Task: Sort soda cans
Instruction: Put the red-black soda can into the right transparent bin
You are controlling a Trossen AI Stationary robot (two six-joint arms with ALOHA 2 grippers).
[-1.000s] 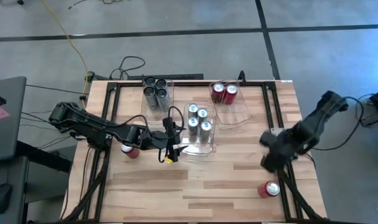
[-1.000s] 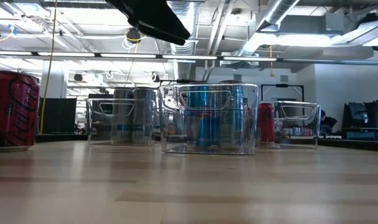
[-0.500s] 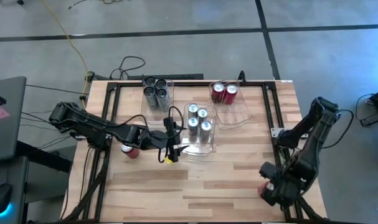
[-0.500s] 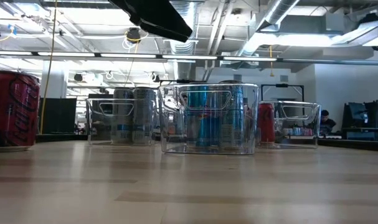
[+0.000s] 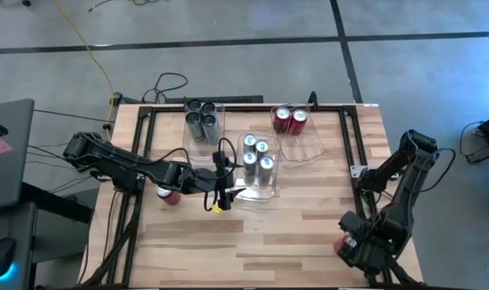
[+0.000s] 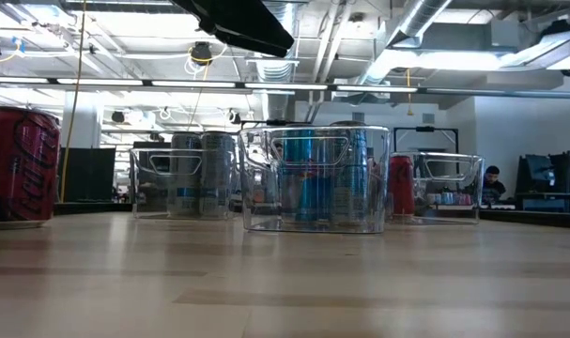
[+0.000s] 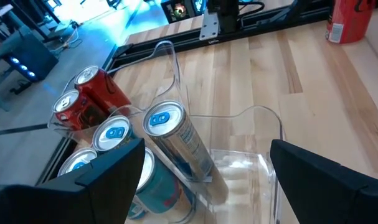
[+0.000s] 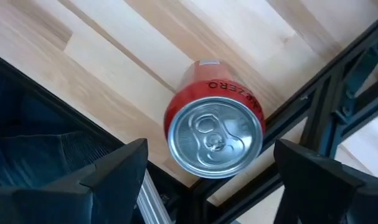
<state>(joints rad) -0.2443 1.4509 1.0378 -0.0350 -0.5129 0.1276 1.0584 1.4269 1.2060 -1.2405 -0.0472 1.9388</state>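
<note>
A red soda can [image 8: 213,134] stands upright at the table's right near corner, beside the black frame rail. My right gripper [image 8: 210,149] hangs right above it, open, one finger on either side of its silver top, touching nothing. In the high view the gripper [image 5: 355,242] covers most of this can [image 5: 341,245]. My left gripper [image 7: 204,168] is open over the near end of the middle bin [image 5: 259,184], which holds several silver-blue cans [image 7: 167,127]. Another red can [image 5: 168,194] stands under the left arm, also in the low view [image 6: 20,164].
Three clear plastic bins stand on the far half of the table. The left bin [image 5: 202,122] holds dark grey cans, and the right bin [image 5: 296,133] holds two red cans [image 7: 83,102]. Bare wood [image 5: 268,229] lies along the near half. Black frame rails [image 8: 338,93] edge the table.
My right arm has swung from the table's right middle toward the near edge and come down over the red can at the right near corner. The cans and bins have stayed where they were.
</note>
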